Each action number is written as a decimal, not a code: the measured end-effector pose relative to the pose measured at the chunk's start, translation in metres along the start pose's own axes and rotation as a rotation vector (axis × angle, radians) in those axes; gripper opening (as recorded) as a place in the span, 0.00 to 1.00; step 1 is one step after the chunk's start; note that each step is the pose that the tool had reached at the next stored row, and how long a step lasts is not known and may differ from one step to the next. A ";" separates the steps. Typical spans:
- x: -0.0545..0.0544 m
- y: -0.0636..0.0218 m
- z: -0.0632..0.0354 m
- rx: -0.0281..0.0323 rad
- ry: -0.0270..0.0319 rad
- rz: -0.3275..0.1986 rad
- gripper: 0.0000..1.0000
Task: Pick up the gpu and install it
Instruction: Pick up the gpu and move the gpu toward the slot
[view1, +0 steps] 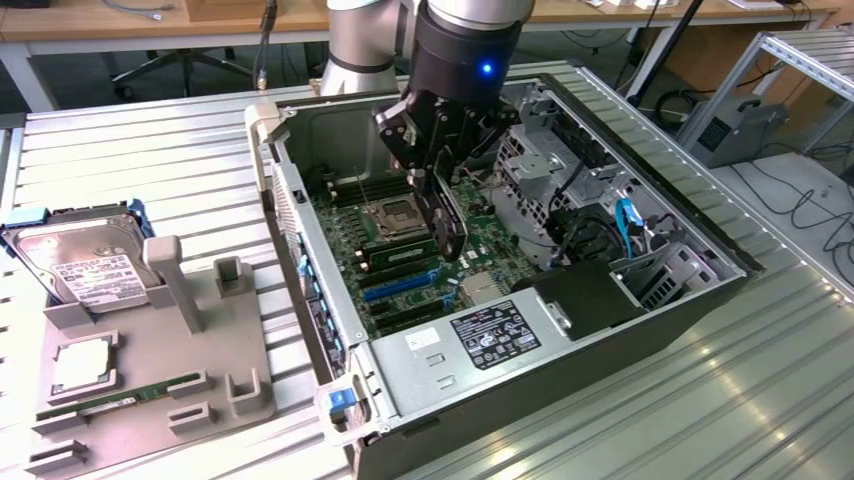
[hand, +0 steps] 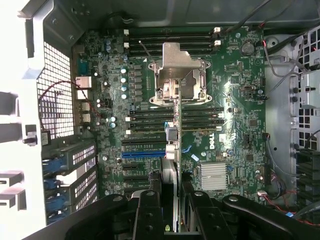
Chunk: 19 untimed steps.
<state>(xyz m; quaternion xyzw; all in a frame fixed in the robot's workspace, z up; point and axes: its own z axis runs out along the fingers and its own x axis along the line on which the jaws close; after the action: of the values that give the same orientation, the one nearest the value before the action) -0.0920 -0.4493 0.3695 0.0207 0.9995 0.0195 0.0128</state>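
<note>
Over the motherboard (hand: 240, 120) inside the open case (view1: 534, 330): tool (view1: 434, 170) clenched on gpu (view1: 450, 225), card edge-on.

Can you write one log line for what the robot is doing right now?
gripper: shut on gpu | gpu: held edge-on over motherboard | computer case: open | install: not done

place: lab | cues: slatted metal bench (view1: 134, 170), wooden desks (view1: 80, 25), floor cables (view1: 817, 205)
</note>
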 end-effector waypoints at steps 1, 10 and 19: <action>0.000 0.0000 0.0001 0.0001 0.0000 0.000 0.26; 0.000 -0.0001 0.0041 0.0008 0.0001 -0.005 0.26; -0.001 -0.0002 0.0067 0.0018 0.0002 -0.008 0.26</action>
<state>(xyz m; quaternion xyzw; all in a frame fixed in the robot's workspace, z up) -0.0910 -0.4493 0.3629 0.0167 0.9996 0.0185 0.0127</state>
